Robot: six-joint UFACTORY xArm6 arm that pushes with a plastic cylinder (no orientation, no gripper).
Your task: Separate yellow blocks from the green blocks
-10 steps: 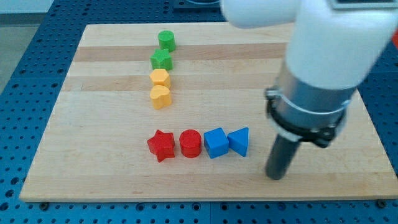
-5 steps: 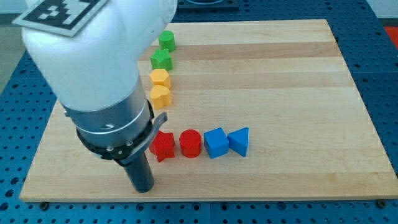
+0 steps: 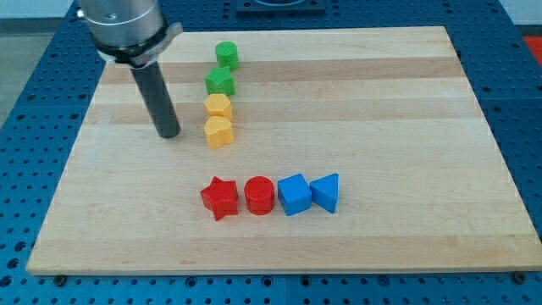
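Blue perforated metal surrounds a pale wooden desk (image 3: pixel 406 102) that fills most of the frame.

At upper left, the arm's silver-grey housing enters from the top edge, and a straight dark rod descends from it. My tip (image 3: pixel 168 135) rests on the desk in the left-centre area, just to the left of the block column and level with the lower yellow block, with a narrow strip of bare wood between them. No claw is fitted; the rod has nothing in its hold and touches no block.

To the right of the tip, four blocks form a vertical column in the upper-centre-left area. From top to bottom:
- green cylinder (image 3: pixel 226 56), set slightly to the right of the others and touching or nearly touching the next block
- green block (image 3: pixel 220 82), irregular outline, shape not clear
- yellow block (image 3: pixel 218 106), roughly hexagonal, touching or nearly touching the green block above it
- yellow heart-shaped block (image 3: pixel 218 132), directly below and touching or nearly touching its yellow neighbour

The yellow pair and the green pair therefore sit together in one line.

Lower centre holds a horizontal row, well below the column. From left to right:
- red star (image 3: pixel 220 197)
- red cylinder (image 3: pixel 259 196)
- blue block (image 3: pixel 294 194), squarish
- blue triangle (image 3: pixel 326 192), touching the blue block
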